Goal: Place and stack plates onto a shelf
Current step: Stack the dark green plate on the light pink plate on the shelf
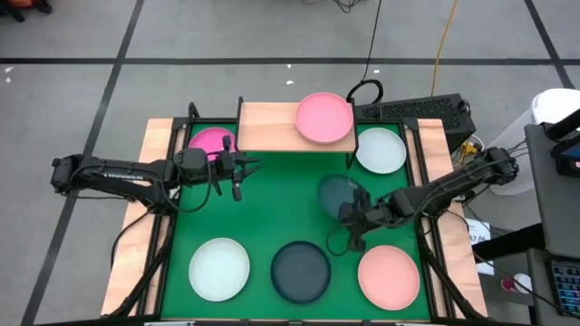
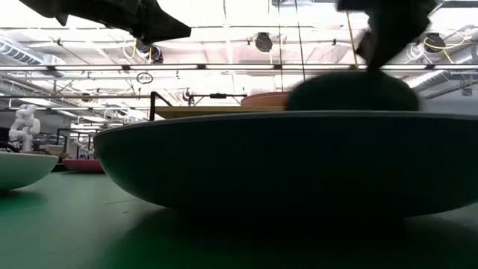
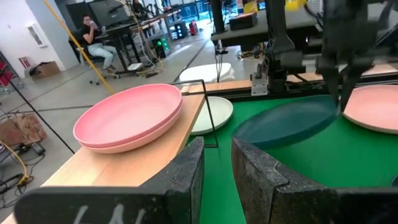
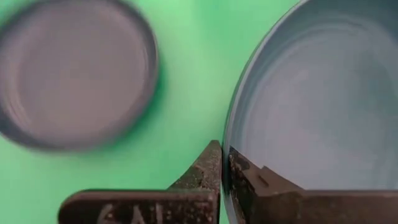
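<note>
Fingers, right: my right gripper (image 4: 222, 163) is pinched on the rim of a dark teal plate (image 1: 337, 192); the right wrist view shows the edge between the two fingers (image 4: 202, 168), and the plate looks lifted and tilted off the green mat (image 1: 272, 213).

Fingers, left: the left gripper (image 1: 239, 177) hangs empty just in front of the shelf's left end, with a narrow gap between its fingers (image 3: 186, 171), so I'd call it slightly parted and holding nothing.

Shelf: the shelf (image 1: 263, 127) sits at the far edge of the mat. On its right half there's a pink plate stack (image 1: 324, 117); in the left wrist view it looks like two plates nested.

Held plate vs shelf: it's in front of the shelf's right end, near but not over it.

Step in hand: I'd say carrying the teal plate toward the shelf.

Next move: I reckon it has to go up and over the shelf edge, get levelled, then be set on the pink stack or the bare left half.

Other plates: magenta plate (image 1: 211, 141) just left of the shelf, pale one (image 1: 381, 150) just right of it. Well in front of the shelf are a white plate (image 1: 219, 268), a second dark plate (image 1: 302, 271) and a salmon plate (image 1: 389, 276).

Hard to see: the low view is almost all one dark plate (image 2: 284, 161) up close, with the shelf only peeking over it. The held plate is blurred from above. I can't tell if the magenta plate is partly under the shelf. I count fewer plates than I'd expect.
</note>
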